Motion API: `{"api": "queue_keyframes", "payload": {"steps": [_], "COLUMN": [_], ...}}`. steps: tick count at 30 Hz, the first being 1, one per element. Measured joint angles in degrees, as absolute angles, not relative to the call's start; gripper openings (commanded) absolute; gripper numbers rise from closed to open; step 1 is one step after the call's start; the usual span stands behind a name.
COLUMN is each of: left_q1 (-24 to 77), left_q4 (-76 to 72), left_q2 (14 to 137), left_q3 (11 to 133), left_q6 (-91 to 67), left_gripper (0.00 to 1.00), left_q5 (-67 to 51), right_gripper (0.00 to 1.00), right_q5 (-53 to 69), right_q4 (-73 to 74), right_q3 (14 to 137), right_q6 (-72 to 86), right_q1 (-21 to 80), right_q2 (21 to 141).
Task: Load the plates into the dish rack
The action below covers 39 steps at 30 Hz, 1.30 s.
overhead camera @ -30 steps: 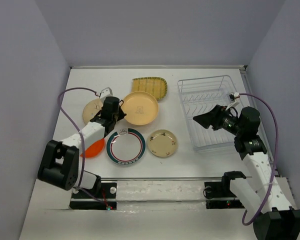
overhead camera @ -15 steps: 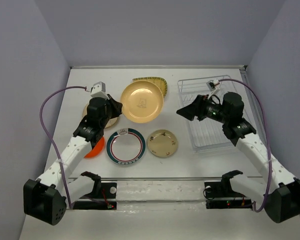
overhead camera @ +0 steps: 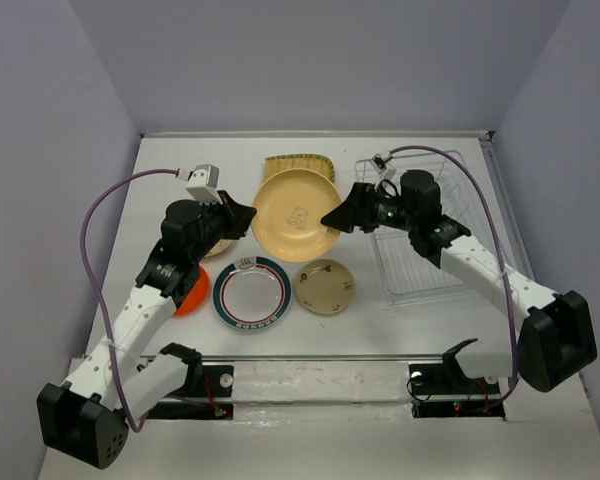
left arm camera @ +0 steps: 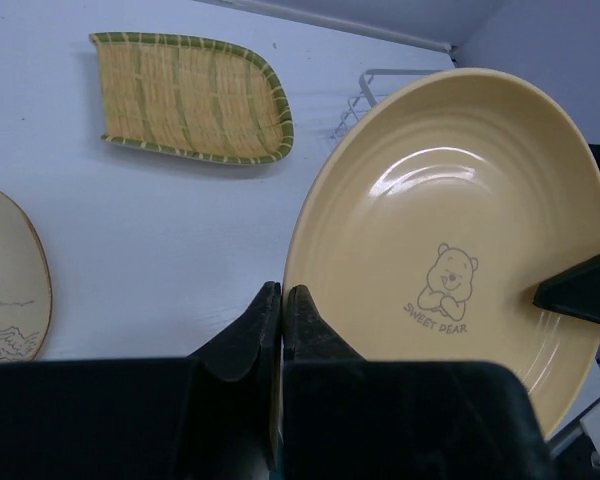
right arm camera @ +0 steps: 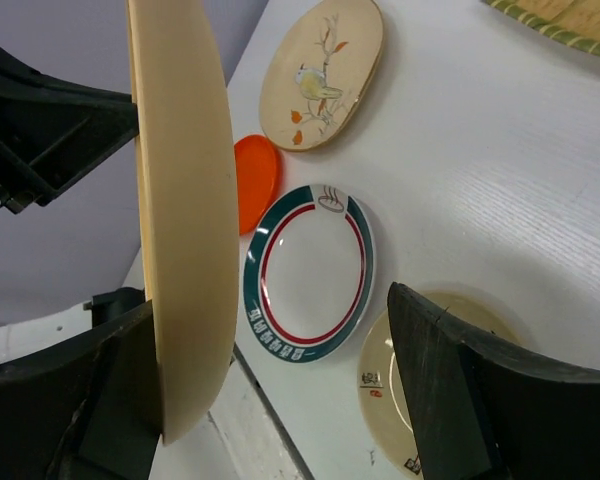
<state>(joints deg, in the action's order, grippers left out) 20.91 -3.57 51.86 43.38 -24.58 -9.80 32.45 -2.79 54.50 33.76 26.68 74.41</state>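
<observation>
Left gripper (left arm camera: 281,305) pinched shut on nearest rim of plain tan round glossy plate (left arm camera: 450,230), raised and tilted; right gripper (overhead camera: 336,217) spread wide, straddling opposite rim.

The tan plate (left arm camera: 450,250) in the left claw (left arm camera: 283,295) bears a brown bear print. Beyond that claw lies a yellow dish (left arm camera: 185,97) with green ribs and rim.

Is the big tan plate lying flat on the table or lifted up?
Lifted and tipped on edge: the left tool pinches the rim of the tan plate, off the table.
</observation>
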Motion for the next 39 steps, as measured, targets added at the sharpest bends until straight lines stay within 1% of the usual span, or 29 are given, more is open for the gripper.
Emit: {"api": "queue_keyframes", "payload": {"steps": [1, 3, 4, 5, 6, 7, 8, 9, 10, 11, 12, 13, 16, 18, 20, 21, 25, 28, 35, 39], "left_q1": [20.91, 20.95, 20.95, 20.95, 20.95, 20.93, 20.93, 20.84, 20.91, 20.91, 20.93, 20.95, 22.35, 25.02, 28.84, 31.86, 35.29, 37.95, 40.93, 41.85], "left_q4": [-3.57, -3.55, -3.60, -3.60, -3.66, -3.79, -3.86, -4.32, -4.97, -5.39, -5.19, -4.62, -2.17, -0.73, 0.99, 1.87, 2.92, 3.55, 4.32, 4.62], "left_q2": [51.59, 50.92, 50.30, 50.15, 49.56, 49.28, 49.12, 48.90, 48.84, 48.58, 48.36, 48.14, 46.52, 44.31, 41.04, 38.30, 34.13, 31.70, 29.04, 28.34], "left_q3": [43.38, 43.38, 43.38, 43.38, 43.38, 43.38, 43.38, 43.38, 43.40, 43.40, 43.40, 43.40, 43.38, 43.27, 43.05, 43.03, 43.03, 43.03, 43.03, 43.00], "left_q6": [-24.36, -23.75, -23.33, -23.18, -22.90, -22.63, -22.44, -22.13, -21.80, -21.06, -20.88, -20.56, -18.31, -16.75, -15.35, -14.20, -12.80, -12.12, -11.33, -11.03], "left_gripper": [0.06, 0.06, 0.06, 0.06, 0.07, 0.14, 0.23, 0.47, 0.60, 0.70, 0.89, 0.99, 0.99, 0.99, 0.99, 0.99, 0.99, 0.99, 0.99, 0.99], "left_q5": [-10.26, -10.96, -11.51, -11.62, -12.14, -12.75, -13.13, -14.00, -14.70, -15.38, -16.29, -17.06, -16.49, -15.33, -13.37, -12.45, -9.56, -8.32, -6.44, -5.48], "right_gripper": [0.78, 0.62, 0.31, 0.30, 0.10, 0.07, 0.07, 0.07, 0.07, 0.07, 0.07, 0.07, 0.07, 0.07, 0.07, 0.07, 0.07, 0.07, 0.07, 0.07], "right_q5": [32.88, 33.91, 34.35, 34.76, 35.29, 35.86, 36.38, 35.40, 35.27, 35.16, 33.89, 32.23, 28.36, 24.01, 15.79, 3.64, -14.48, -22.90, -25.36, -26.15], "right_q4": [-3.64, -5.72, -6.63, -7.68, -8.78, -9.61, -10.46, -10.48, -9.96, -9.63, -8.51, -6.28, -1.21, 2.68, 5.89, 7.84, 9.39, 8.54, 9.74, 10.57], "right_q3": [54.50, 54.50, 54.50, 54.50, 54.50, 54.50, 54.50, 54.52, 54.50, 54.50, 54.72, 55.61, 58.04, 59.66, 60.53, 61.32, 64.01, 66.83, 75.83, 77.30], "right_q6": [34.24, 35.48, 36.25, 37.28, 37.78, 39.13, 39.33, 39.51, 39.94, 40.16, 39.79, 39.46, 37.34, 35.42, 32.69, 29.10, 20.14, 11.00, -2.57, -7.70], "right_q1": [26.79, 27.00, 27.00, 27.00, 27.00, 27.00, 27.00, 27.05, 27.03, 26.89, 26.72, 26.63, 24.67, 19.79, 13.63, 7.81, 6.44, 5.50, -0.49, -1.93], "right_q2": [74.76, 75.55, 75.94, 76.29, 76.77, 77.06, 77.30, 77.41, 77.71, 77.80, 77.80, 77.65, 77.06, 75.05, 72.16, 68.84, 67.46, 70.32, 81.82, 85.32]}}
